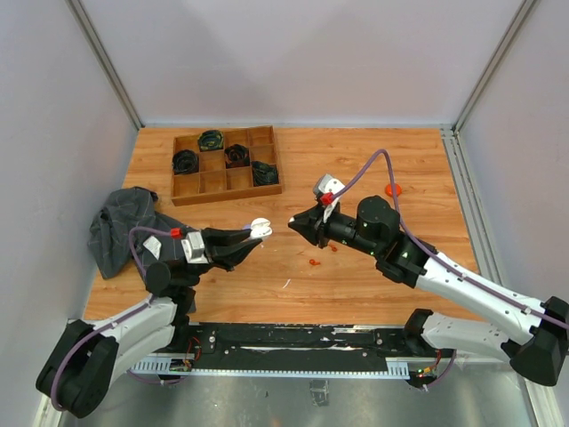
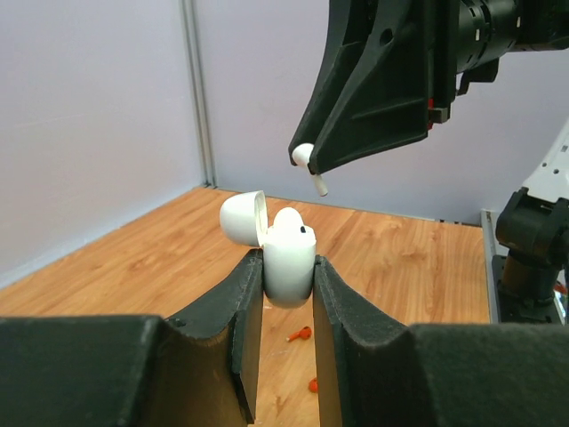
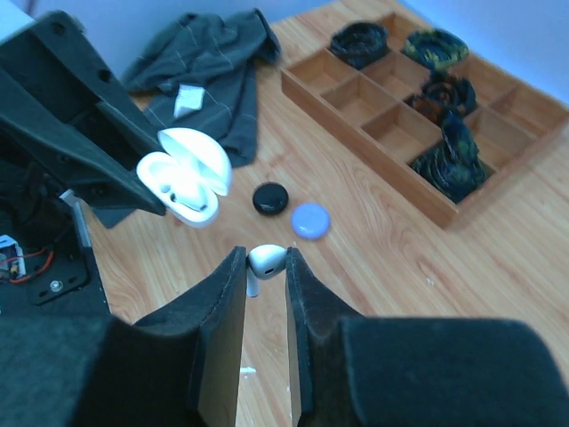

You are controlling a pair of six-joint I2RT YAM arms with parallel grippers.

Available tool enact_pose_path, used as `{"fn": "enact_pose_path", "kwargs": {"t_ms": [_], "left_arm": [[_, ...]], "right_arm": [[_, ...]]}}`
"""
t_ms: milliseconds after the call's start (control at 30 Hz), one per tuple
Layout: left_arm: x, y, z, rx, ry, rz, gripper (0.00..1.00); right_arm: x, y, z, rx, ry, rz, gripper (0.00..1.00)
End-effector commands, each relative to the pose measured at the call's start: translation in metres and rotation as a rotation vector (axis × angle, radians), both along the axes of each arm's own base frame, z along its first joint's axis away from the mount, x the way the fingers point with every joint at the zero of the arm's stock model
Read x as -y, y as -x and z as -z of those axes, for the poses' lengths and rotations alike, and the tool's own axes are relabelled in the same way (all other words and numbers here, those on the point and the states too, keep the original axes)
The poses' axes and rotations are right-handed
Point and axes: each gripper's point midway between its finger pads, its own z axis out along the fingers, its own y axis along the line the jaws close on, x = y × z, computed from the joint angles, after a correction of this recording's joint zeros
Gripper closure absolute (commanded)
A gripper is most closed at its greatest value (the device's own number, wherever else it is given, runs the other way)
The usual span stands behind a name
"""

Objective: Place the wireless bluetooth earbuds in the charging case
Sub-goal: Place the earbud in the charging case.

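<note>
My left gripper (image 1: 256, 234) is shut on a white charging case (image 2: 290, 258) with its lid (image 2: 242, 218) flipped open, held above the table. A white rounded piece with a dark dot sits in the case's top. My right gripper (image 3: 265, 263) is shut on a white stemmed earbud (image 3: 266, 259) and holds it just above and to the right of the open case (image 3: 182, 182). In the left wrist view the earbud (image 2: 305, 157) hangs from the right gripper's tips. Two tiny orange-red pieces (image 2: 300, 334) lie on the table below. No lavender bean-sized piece shows.
A wooden compartment tray (image 1: 213, 184) with dark rolled items stands at the back left. A grey cloth (image 1: 124, 227) lies at the left. A black puck (image 3: 269, 197) and a lavender puck (image 3: 310, 221) lie under the grippers. An orange puck (image 1: 393, 189) lies at the right.
</note>
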Motion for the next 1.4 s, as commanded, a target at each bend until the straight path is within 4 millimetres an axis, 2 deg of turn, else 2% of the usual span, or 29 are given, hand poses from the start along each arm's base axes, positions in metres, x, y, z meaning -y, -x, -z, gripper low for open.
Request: {"fn": "enact_pose_path", "kwargs": {"t_ms": [0, 333, 767, 1367], "left_arm": [[-0.001, 0.009, -0.025, 0.075, 0.051, 0.035, 1.00], [0.004, 0.011, -0.031, 0.023, 0.081, 0.093, 1.00], [0.004, 0.020, -0.040, 0.006, 0.145, 0.151, 1.00], [0.001, 0.032, -0.047, 0.043, 0.168, 0.184, 1.00]], "right_arm": [[-0.015, 0.017, -0.030, 0.108, -0.103, -0.113, 0.88], [-0.035, 0.035, -0.054, 0.201, -0.184, -0.234, 0.88], [-0.063, 0.044, -0.064, 0.256, -0.221, -0.307, 0.89], [-0.063, 0.031, -0.043, 0.260, -0.174, -0.240, 0.89]]}}
